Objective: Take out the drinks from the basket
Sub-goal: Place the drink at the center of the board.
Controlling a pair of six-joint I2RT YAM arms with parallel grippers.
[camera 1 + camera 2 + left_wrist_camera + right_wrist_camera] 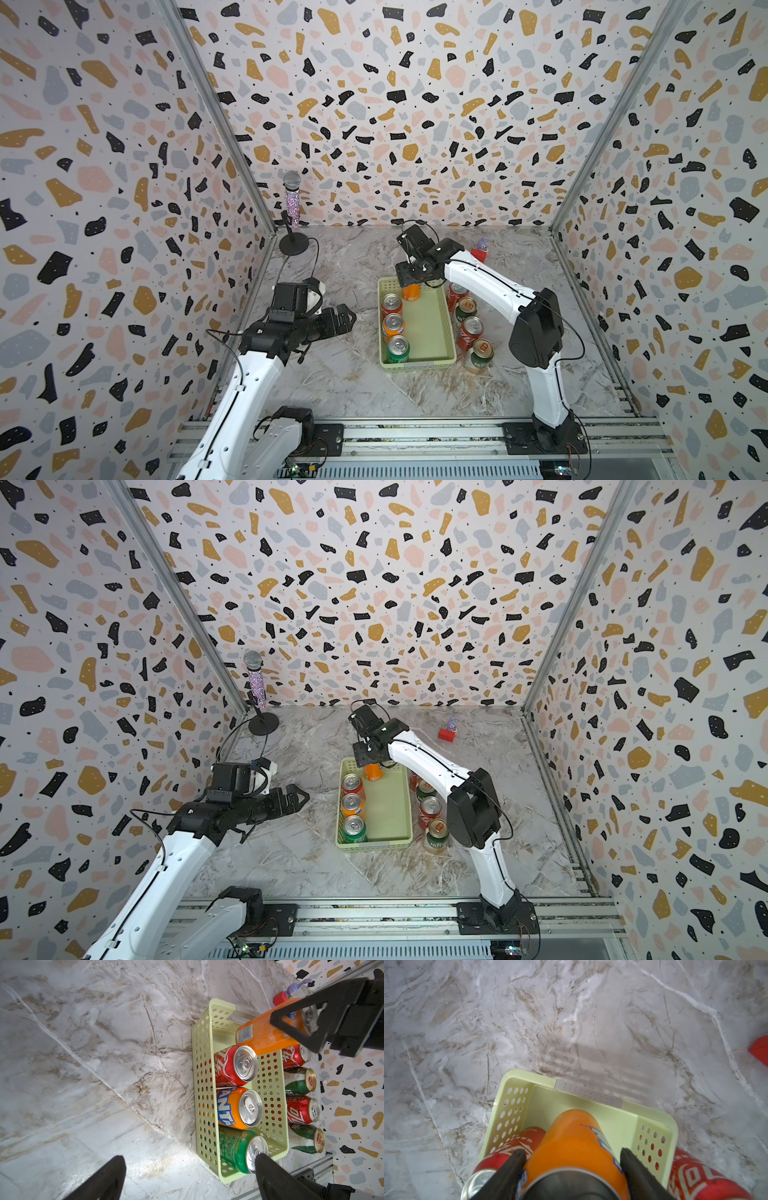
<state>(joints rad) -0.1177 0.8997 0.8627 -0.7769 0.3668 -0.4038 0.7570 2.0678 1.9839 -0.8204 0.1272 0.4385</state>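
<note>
The pale green basket [417,365] [374,845] lies mid-table. My right gripper [411,283] [572,1152] is shut on an orange can [410,293] [575,1142], held upright from above over the basket's far end. A red can [391,304], an orange can [392,325] and a bright green can [398,348] stand along the basket's left side [204,1088]. Several red and dark green cans [471,331] stand in a row on the table just right of the basket. My left gripper [347,318] [190,1158] hovers open and holds nothing, left of the basket.
A glittery microphone on a black stand [292,199] is at the back left corner. A small red block [446,734] with a purple figure sits at the back right. Patterned walls close in three sides, and a metal rail [415,432] runs along the front.
</note>
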